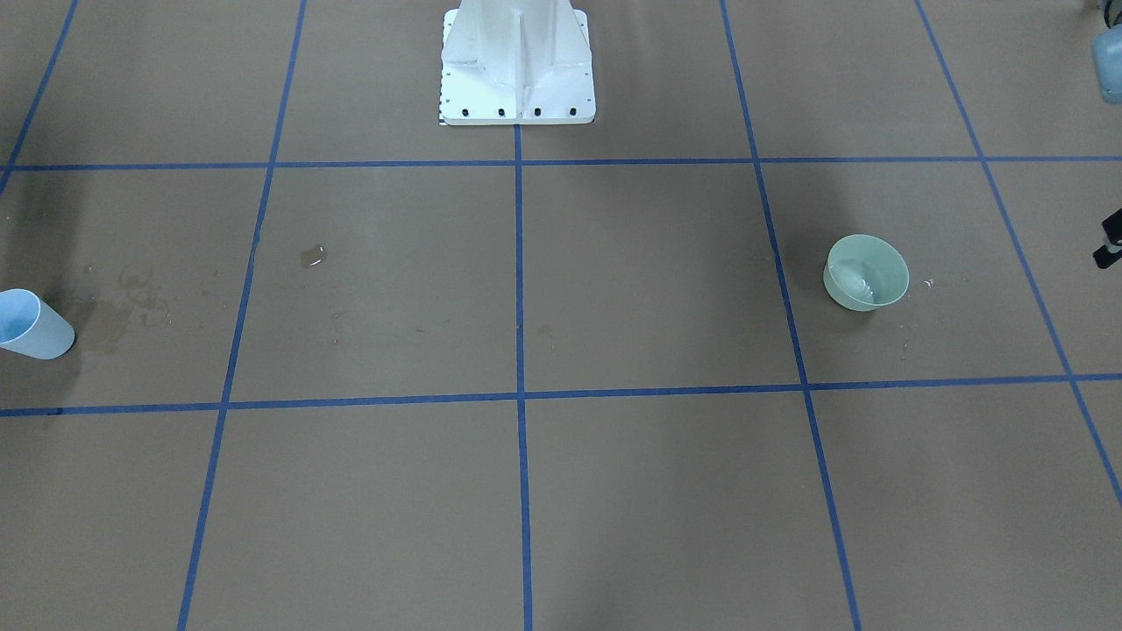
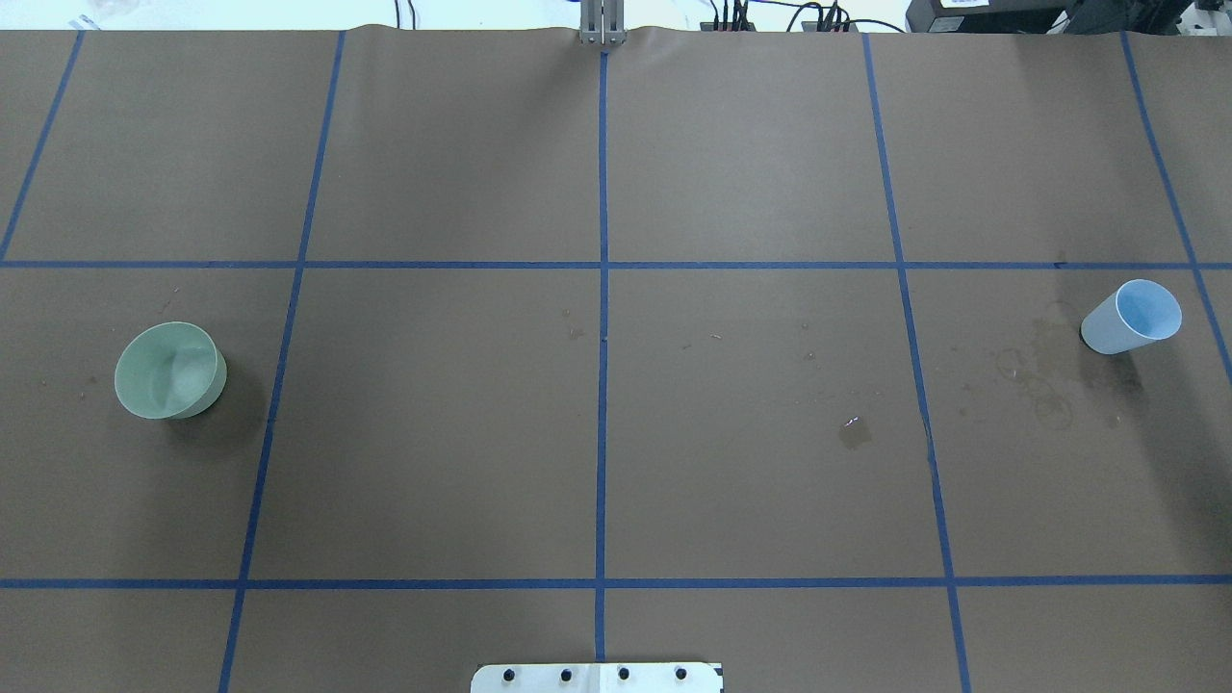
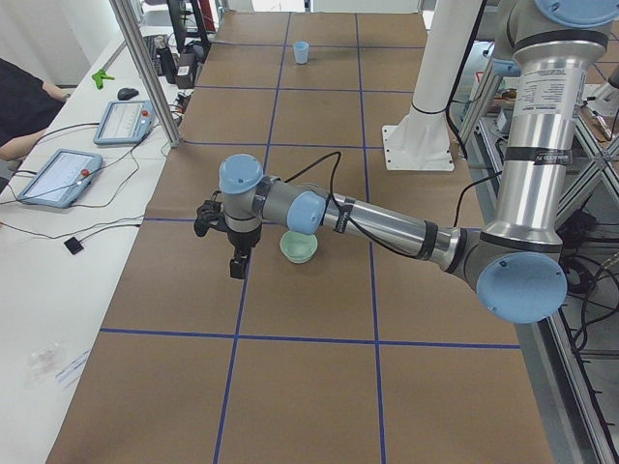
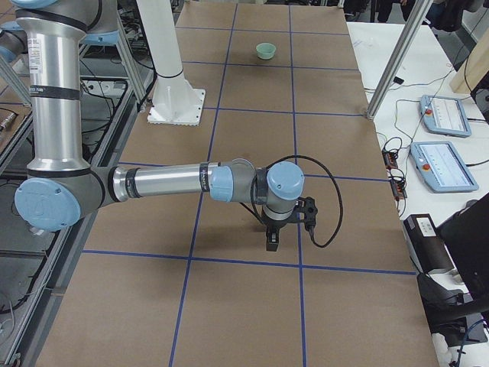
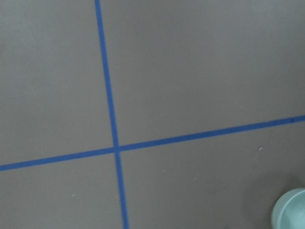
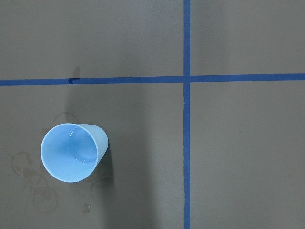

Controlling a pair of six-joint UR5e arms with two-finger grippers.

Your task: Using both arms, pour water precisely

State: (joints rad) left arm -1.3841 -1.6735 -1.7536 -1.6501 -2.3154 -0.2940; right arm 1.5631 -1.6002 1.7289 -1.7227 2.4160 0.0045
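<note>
Green bowl (image 1: 887, 263), with rippled water (image 1: 855, 282) inside, stands well below and off to the side of the left fingers (image 3: 235, 263); blue cup (image 6: 71, 152) well below the right fingers (image 4: 271, 241). Both pairs are spread wide.

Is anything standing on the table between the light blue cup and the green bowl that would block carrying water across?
Nothing visible does. Between the light blue plastic cup and the pale green round bowl, the brown paper-covered table shows only flat blue tape lines, dried brownish stains and one small wet patch.
</note>
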